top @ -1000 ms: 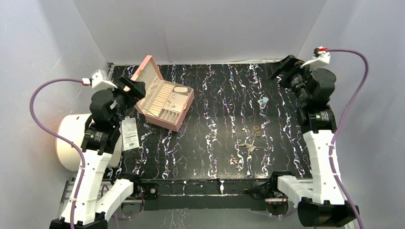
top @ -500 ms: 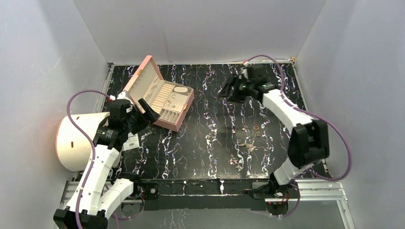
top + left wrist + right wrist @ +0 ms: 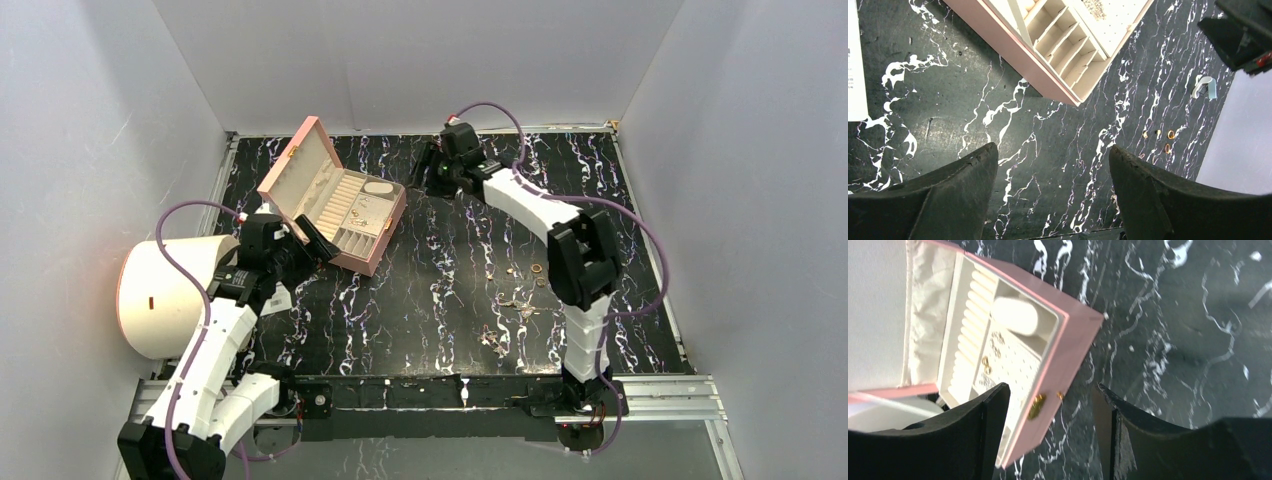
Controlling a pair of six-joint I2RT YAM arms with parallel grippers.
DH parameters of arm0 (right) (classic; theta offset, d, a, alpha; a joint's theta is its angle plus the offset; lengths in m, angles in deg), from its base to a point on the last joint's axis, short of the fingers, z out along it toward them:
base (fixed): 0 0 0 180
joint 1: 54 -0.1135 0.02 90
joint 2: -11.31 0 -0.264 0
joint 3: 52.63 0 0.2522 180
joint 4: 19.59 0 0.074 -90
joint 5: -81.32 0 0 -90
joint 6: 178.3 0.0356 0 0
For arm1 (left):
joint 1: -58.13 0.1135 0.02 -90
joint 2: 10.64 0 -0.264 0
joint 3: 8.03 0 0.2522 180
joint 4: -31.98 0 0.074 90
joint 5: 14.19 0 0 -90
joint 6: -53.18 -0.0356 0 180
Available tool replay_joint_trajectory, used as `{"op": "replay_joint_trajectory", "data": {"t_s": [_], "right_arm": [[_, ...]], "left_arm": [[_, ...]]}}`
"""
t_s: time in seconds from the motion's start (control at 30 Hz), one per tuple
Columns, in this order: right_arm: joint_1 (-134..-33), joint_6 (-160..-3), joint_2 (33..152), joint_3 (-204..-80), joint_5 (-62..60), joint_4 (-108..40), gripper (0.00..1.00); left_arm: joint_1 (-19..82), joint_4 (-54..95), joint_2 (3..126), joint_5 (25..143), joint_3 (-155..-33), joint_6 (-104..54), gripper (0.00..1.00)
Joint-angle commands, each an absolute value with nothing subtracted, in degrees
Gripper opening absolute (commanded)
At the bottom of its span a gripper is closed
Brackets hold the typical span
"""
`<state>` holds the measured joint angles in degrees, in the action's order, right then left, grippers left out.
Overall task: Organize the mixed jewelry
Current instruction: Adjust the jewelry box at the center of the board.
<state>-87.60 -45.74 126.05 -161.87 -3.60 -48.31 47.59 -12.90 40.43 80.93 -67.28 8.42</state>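
Both jaws are standing wide, gripping nothing; I am hovering left gripper (image 3: 1050, 155) and right gripper (image 3: 1050, 390) beside the open pink box (image 3: 1068, 355), presumably scouting compartments for the mixed jewelry (image 3: 538, 269).

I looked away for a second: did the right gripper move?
Yes. In the top view the right gripper has swung left along the table's far side, ending much nearer the pink box, which stayed put.

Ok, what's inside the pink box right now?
Inside the pink box: cream ring rolls, an oval cushion, and small gold pieces on the perforated panel. The divided compartments look empty, though their floors are partly hidden by the dividers.
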Motion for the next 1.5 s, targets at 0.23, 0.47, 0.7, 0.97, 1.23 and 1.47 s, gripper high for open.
{"op": "replay_joint_trajectory", "data": {"t_s": [0.23, 0.47, 0.7, 0.97, 1.23, 1.47], "right_arm": [[-90.6, -47.1, 136.5, -174.9, -14.4, -48.2, 0.58], [-91.2, -49.2, 141.3, -178.7, -13.4, -51.3, 0.46], [-91.7, -50.4, 140.1, -178.3, -17.9, -56.0, 0.36], [-91.9, -48.1, 133.3, -168.2, -23.2, -60.8, 0.23], [-91.9, -44.5, 123.0, -155.9, -22.0, -63.8, 0.20], [-91.9, -39.5, 112.9, -142.7, -16.9, -62.5, 0.20]], "left_arm": [[47.7, -14.4, 42.8, 76.8, -69.9, 7.6, 0.77], [47.5, -15.0, 43.6, 75.2, -70.4, 7.6, 0.77], [47.5, -14.4, 44.1, 73.1, -70.1, 8.2, 0.77], [47.6, -10.8, 47.8, 73.5, -69.7, 9.4, 0.78], [47.5, -3.9, 49.6, 79.1, -66.2, 10.3, 0.79], [46.8, 4.0, 51.9, 82.2, -62.6, 11.6, 0.79]]}}
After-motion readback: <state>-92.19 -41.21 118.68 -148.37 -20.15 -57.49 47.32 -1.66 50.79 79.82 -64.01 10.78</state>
